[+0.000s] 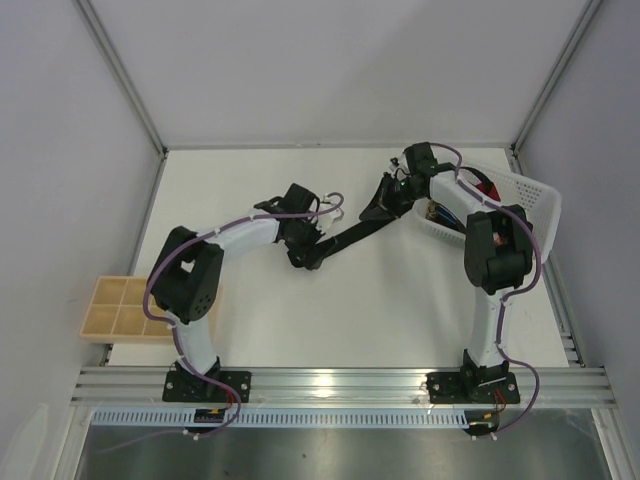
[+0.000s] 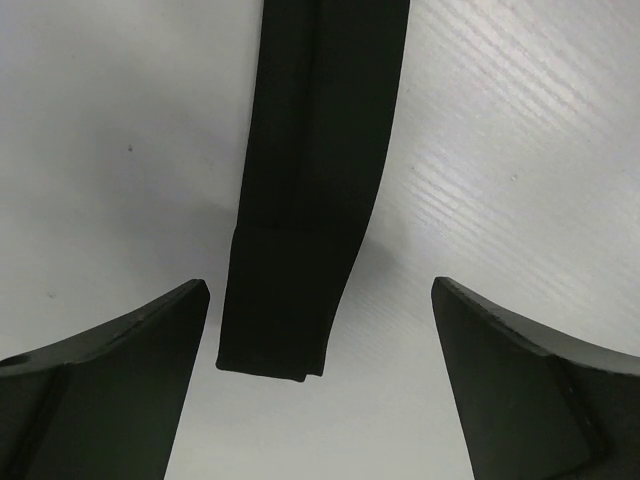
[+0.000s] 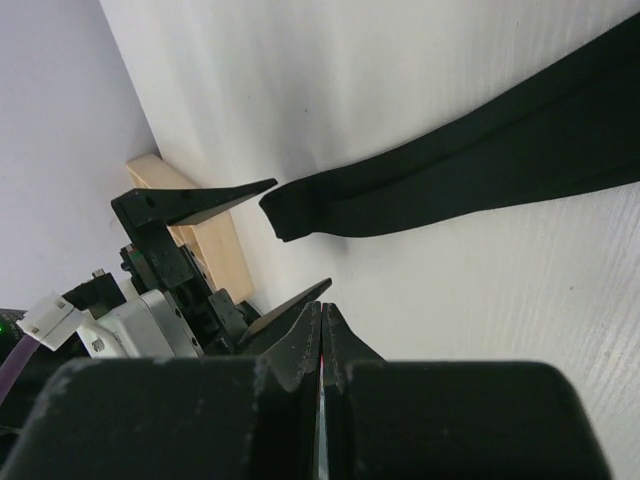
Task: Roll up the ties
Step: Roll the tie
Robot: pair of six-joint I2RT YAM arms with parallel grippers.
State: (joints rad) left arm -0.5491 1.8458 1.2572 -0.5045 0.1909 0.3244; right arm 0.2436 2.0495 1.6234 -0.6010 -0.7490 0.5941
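The left claw (image 2: 320,284) stood wide apart just above the desk (image 2: 500,150), its fingers either side of the black tie's (image 2: 310,180) narrow end. The tie lay flat there and stretched away toward the right claw (image 3: 322,318), which was pressed together with nothing plainly between its tips. To start the roll well, the left claw would likely need to close squarely on the very end, catching both layers. It would then turn the end over tightly, with the rest kept straight. Beyond the right arm, the basket (image 1: 535,200) held more ties, a red tie (image 1: 486,186) among them. The tray (image 1: 118,308) at the desk's left edge showed nothing in its visible compartments.
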